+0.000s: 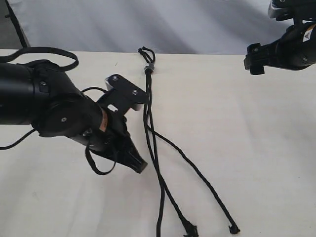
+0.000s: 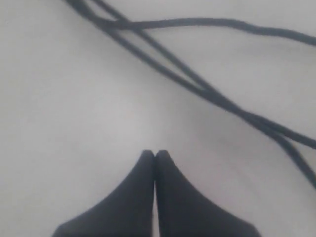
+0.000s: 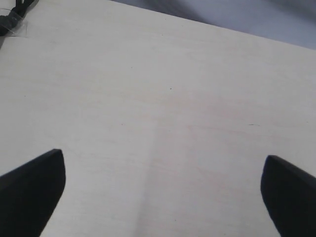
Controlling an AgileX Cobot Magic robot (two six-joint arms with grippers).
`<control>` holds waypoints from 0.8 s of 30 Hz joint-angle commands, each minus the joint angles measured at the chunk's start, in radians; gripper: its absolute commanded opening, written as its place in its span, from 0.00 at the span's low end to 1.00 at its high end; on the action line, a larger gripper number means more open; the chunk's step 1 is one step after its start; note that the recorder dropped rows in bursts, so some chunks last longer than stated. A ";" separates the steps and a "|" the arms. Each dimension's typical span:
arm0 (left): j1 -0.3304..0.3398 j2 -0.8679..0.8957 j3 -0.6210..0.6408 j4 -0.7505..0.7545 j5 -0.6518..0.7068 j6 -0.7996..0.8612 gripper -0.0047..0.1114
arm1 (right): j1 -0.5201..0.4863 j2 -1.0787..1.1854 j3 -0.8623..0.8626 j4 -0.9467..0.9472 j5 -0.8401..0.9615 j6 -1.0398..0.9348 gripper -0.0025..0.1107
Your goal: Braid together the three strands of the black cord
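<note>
**Cord Layout and Gripper Status: Braid Possibly Started**

Black cord (image 1: 148, 79) lies flat on the table (image 1: 256, 148), with its knot (image 1: 147, 67) at the far edge and the three strands (image 1: 157, 163) running toward the near edge. With the knot at the far end, the strands share a fixed origin, so crossings can be built up from there. Two strands run close together and cross, then part toward their near ends. The third strand (image 1: 196, 171) splays off to the right and is well apart from them at its tip. Some crossings are visible, so the braid may have been started.

Left gripper (image 1: 141, 167) is moving above the table, just beside the paired strands on their left. Its jaws are pressed together with nothing between them. The left wrist view shows the strands lying ahead of the tips, untouched. A closed tip could probably nudge a strand sideways, but the jaws must spread for any pick-up.

Right gripper (image 1: 253, 61) hangs at the far right, well apart from the cord, with its jaws spread wide over bare table. It is probably parked clear, ready to receive a strand.
</note>
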 commanded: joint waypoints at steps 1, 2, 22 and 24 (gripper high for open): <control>-0.004 -0.006 0.060 -0.113 -0.085 -0.008 0.04 | -0.007 -0.002 0.003 0.009 -0.026 0.002 0.95; -0.031 0.000 0.063 -0.144 -0.101 -0.005 0.04 | -0.007 -0.002 0.003 0.009 -0.028 0.002 0.95; -0.266 0.272 -0.020 -0.103 -0.087 -0.046 0.17 | -0.007 0.077 0.003 0.009 -0.055 0.004 0.95; -0.266 0.259 -0.042 -0.064 -0.019 -0.046 0.05 | -0.007 0.077 0.003 0.009 -0.055 0.004 0.95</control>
